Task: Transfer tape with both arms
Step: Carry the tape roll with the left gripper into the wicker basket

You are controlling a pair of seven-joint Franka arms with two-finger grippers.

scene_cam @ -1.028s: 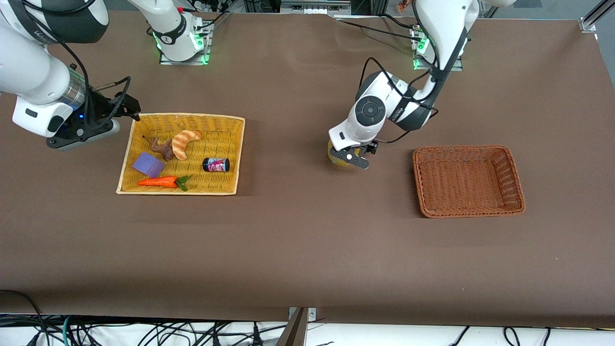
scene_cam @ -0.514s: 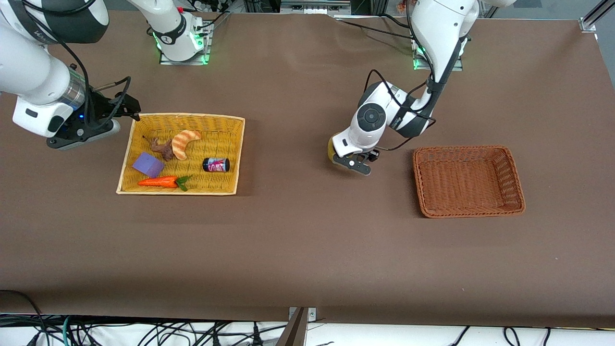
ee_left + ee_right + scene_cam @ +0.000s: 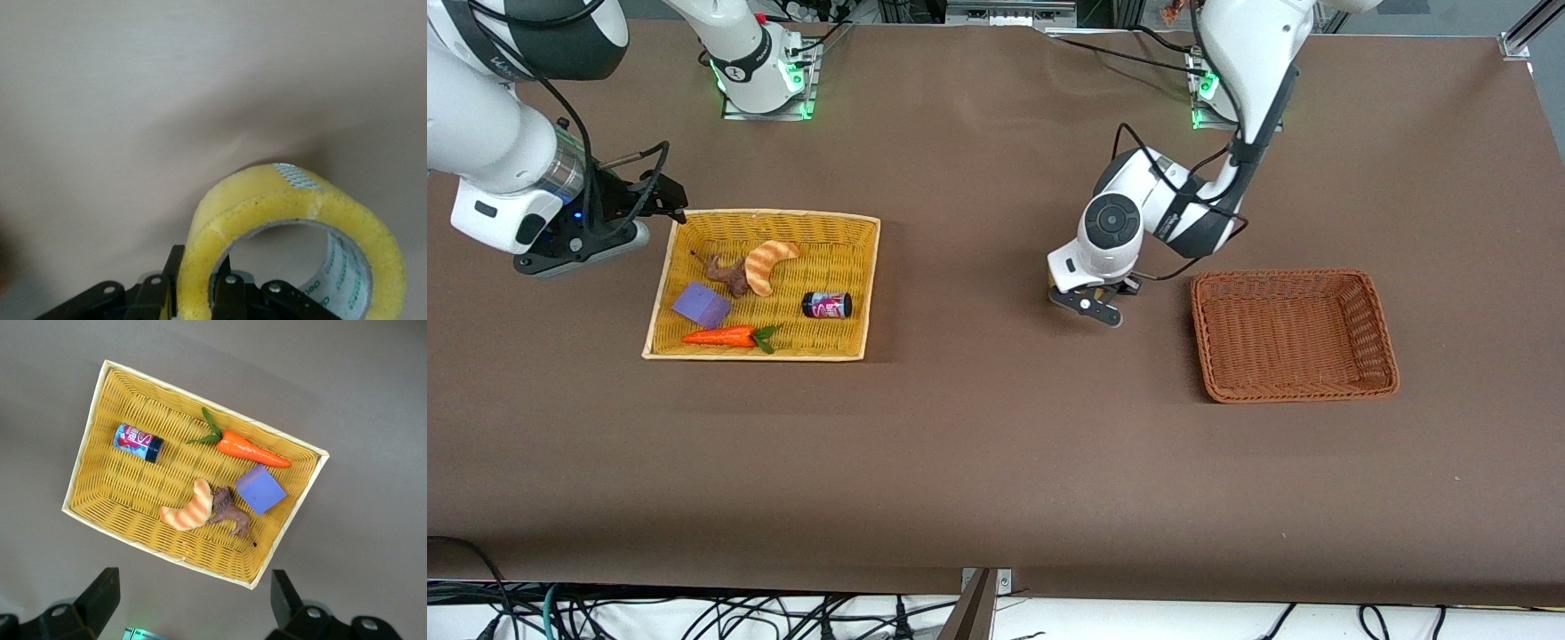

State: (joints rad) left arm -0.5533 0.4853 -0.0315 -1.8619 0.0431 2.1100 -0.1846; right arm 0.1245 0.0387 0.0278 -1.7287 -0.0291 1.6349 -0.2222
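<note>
Left gripper (image 3: 1087, 300): clenched on the tape (image 3: 291, 220), up over bare table between the two baskets (roll hidden in the front view).
Right gripper (image 3: 193, 603): fingers spread, waiting above the yellow basket (image 3: 100, 453).

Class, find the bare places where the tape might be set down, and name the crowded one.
Bare: inside the brown basket, and the cloth between it and the yellow basket. Crowded: the yellow basket, with can, carrot, croissant, block.

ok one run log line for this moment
left gripper: shut on tape, over table between baskets | right gripper: open, waits above yellow basket | brown basket: no tape
</note>
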